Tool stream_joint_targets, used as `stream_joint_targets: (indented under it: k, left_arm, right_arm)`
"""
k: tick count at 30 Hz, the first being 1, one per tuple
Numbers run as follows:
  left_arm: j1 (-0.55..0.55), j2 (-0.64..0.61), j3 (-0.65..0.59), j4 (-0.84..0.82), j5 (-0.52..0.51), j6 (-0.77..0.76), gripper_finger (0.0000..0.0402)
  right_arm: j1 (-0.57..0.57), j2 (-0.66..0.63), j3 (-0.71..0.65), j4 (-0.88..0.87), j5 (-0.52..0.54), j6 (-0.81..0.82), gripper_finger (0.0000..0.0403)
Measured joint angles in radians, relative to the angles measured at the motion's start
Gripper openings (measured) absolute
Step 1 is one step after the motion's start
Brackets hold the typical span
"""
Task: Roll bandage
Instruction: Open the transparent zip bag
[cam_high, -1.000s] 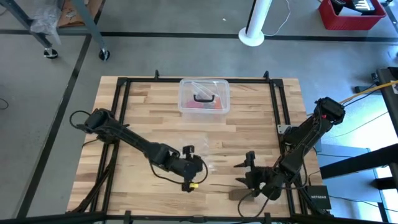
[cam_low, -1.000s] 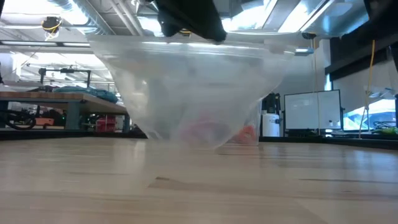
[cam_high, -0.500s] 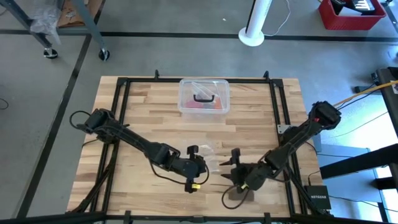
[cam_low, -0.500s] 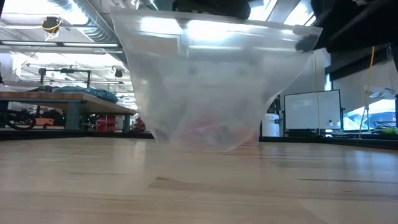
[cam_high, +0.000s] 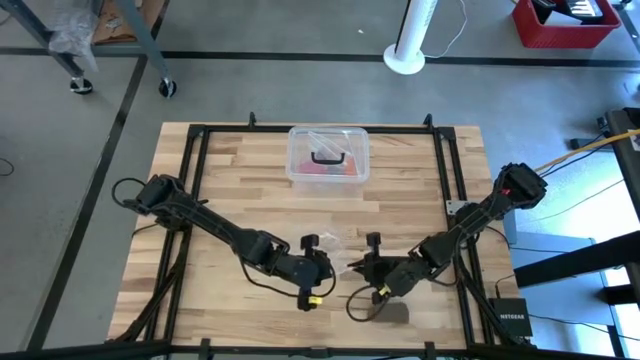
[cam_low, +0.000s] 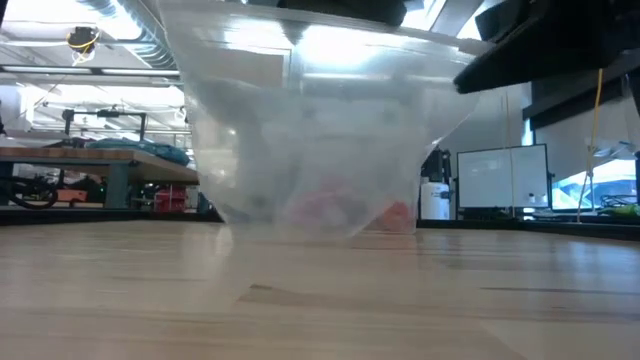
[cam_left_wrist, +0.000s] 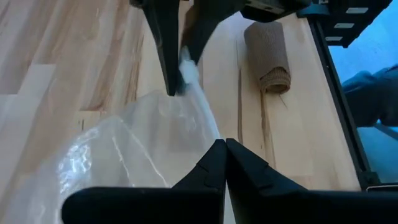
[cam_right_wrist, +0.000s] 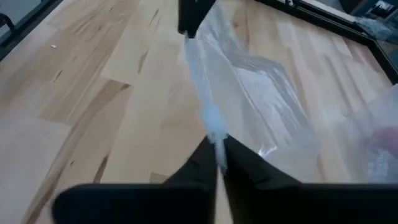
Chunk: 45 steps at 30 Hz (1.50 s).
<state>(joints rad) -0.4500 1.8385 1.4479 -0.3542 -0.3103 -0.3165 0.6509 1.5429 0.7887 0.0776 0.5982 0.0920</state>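
Both grippers are pinching the same thing, and it isn't the bandage: the left gripper (cam_high: 322, 262) has its fingers shut on one edge of the clear plastic bag (cam_high: 342, 258), and the right gripper (cam_high: 368, 262) has its fingers closed on the opposite edge, so the bag hangs stretched between them just above the wooden table (cam_high: 230, 180). In the left wrist view the left fingers (cam_left_wrist: 214, 163) meet on the film, with the other arm's fingers gripping the far edge. The bandage (cam_high: 396, 312), a dull brown piece of elastic fabric that already looks loosely rolled into a short bundle, lies on the table near the front edge, at about five o'clock from the right gripper and apart from it. In the left wrist view the bandage (cam_left_wrist: 268, 54) shows its long axis running roughly along the table's planks. I judge the right arm to be clearly the nearer one to it. I count one bandage, one bag, and one clear plastic box with a black handle (cam_high: 328, 156), which sits well apart at twelve o'clock, toward the table's far edge.
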Motion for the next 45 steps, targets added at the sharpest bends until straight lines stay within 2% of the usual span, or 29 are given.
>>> stream_joint_targets:
  k: [1,5,8,12,15,18,21,26,36,45]
  left_arm:
    - [0.000,0.000,0.000,0.000,0.000,-0.018,0.0000]
    - [0.009,0.000,0.000,0.012,0.001,-0.111,0.0003]
    - [0.028,0.000,0.000,0.040,0.001,-0.160,0.0022]
    - [0.041,0.000,0.000,0.101,-0.002,-0.125,0.0077]
    - [0.044,0.000,0.000,0.215,-0.013,-0.049,0.0126]
    - [0.041,0.026,0.003,0.348,-0.076,0.020,0.0158]
    - [0.039,0.080,0.002,0.425,-0.177,0.049,0.0169]
    - [0.033,0.139,0.001,0.434,-0.200,0.077,0.0158]
    - [0.031,0.145,0.000,0.418,-0.227,0.119,0.0122]
    - [0.033,0.145,0.000,0.416,-0.218,0.092,0.0043]
  right_arm:
    - [0.001,0.000,0.000,0.000,0.000,-0.013,0.0011]
    - [0.003,0.000,0.000,0.000,-0.009,-0.020,0.0010]
    - [0.003,-0.008,0.000,-0.007,-0.027,-0.017,0.0005]
    - [0.003,-0.036,0.000,-0.038,-0.055,0.023,0.0004]
    - [0.003,-0.062,0.000,-0.069,-0.059,0.091,0.0005]
    - [-0.005,-0.079,0.000,-0.080,-0.061,0.137,0.0003]
    - [-0.006,-0.084,0.000,-0.080,-0.060,0.144,0.0003]
    - [-0.006,-0.084,0.000,-0.088,-0.061,0.143,0.0002]
    - [-0.010,-0.084,0.000,-0.084,-0.060,0.113,0.0002]
    - [-0.012,-0.084,0.000,-0.082,-0.068,0.112,0.0002]
